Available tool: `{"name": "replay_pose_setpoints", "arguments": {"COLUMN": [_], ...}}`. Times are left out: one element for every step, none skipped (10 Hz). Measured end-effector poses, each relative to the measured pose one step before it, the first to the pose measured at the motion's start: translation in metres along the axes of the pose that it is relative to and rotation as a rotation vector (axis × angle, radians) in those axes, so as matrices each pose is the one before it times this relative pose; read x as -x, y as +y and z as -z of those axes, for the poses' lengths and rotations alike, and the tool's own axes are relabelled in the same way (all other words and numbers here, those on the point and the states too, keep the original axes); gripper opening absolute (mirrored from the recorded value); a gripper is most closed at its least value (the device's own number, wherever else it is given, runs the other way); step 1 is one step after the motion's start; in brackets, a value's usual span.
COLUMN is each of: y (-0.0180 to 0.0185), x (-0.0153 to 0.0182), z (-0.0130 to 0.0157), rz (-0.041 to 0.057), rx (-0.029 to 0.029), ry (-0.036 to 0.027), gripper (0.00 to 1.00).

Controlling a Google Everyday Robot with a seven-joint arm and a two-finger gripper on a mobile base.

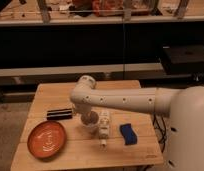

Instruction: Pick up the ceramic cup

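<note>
The ceramic cup (90, 124) is a small off-white cup on the wooden table (55, 95), just right of the orange plate (47, 139). My gripper (87, 118) hangs straight down over the cup and reaches into or onto it, hiding only part of it. The white arm (125, 100) comes in from the right.
A white bottle-like object (103, 127) lies right beside the cup. A blue block (127, 134) lies further right. A flat black object (59, 114) lies left of the gripper. Dark shelving stands behind the table.
</note>
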Motion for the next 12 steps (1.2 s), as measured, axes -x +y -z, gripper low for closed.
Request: {"name": "replay_pose_setpoints", "arguments": {"y": [0.00021, -0.00041, -0.00086, -0.00059, 0.00147, -0.00106, -0.00105, -0.00013, 0.00018, -0.00004, 0.00030, 0.00086], "x": [-0.00101, -0.00081, -0.00018, -0.00150, -0.00245, -0.00023, -0.00009, -0.00070, -0.00067, -0.00142, -0.00187, -0.00124], "z": [-0.00016, 0.00022, 0.00029, 0.00409, 0.00353, 0.00158, -0.00033, 0.00043, 0.00082, 0.00259, 0.00298, 0.00211], "rz": [-0.00918, -0.00560, -0.00824, 0.01227, 0.00683, 0.00135, 0.00090, -0.00473, -0.00078, 0.00413, 0.00476, -0.00088], "rx": [0.00851, 0.00516, 0.00442, -0.01302, -0.00324, -0.00282, 0.00185, 0.00146, -0.00030, -0.00405, -0.00325, -0.00103], "ry": [-0.00112, -0.00019, -0.00330, 0.00342, 0.00509, 0.00040, 0.00040, 0.00032, 0.00163, 0.00385, 0.00446, 0.00190], "gripper": [0.20, 0.13, 0.03, 0.00, 0.00, 0.00, 0.00, 0.00, 0.00, 0.00, 0.00, 0.00]}}
